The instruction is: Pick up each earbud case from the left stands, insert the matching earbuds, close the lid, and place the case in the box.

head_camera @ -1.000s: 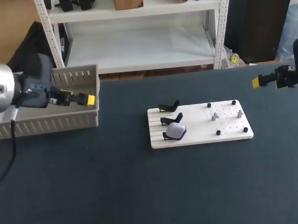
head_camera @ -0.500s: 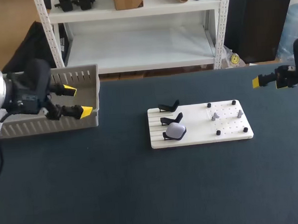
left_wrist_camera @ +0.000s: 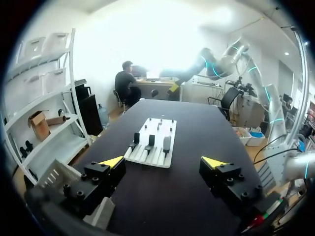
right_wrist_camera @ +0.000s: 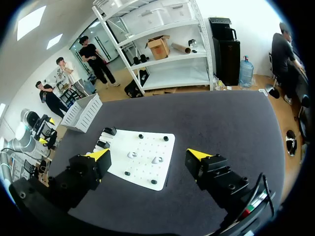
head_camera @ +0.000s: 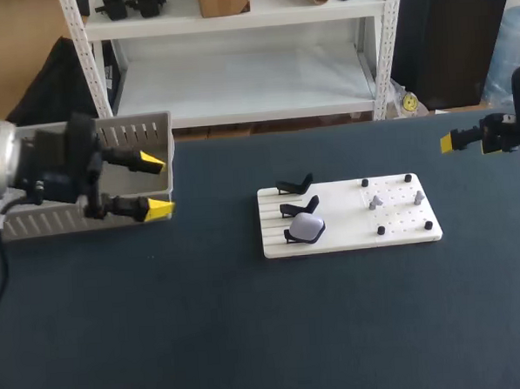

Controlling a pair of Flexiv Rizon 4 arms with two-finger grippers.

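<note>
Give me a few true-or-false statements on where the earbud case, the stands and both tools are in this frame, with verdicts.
1. One earbud case sits on the stand nearest the camera. True.
2. The left tool is shut on a case. False: it is open and empty, next to the box.
3. The right tool is open and holds nothing. True.
4. All three stands on the white board carry cases. False: the other two stands are bare.
</note>
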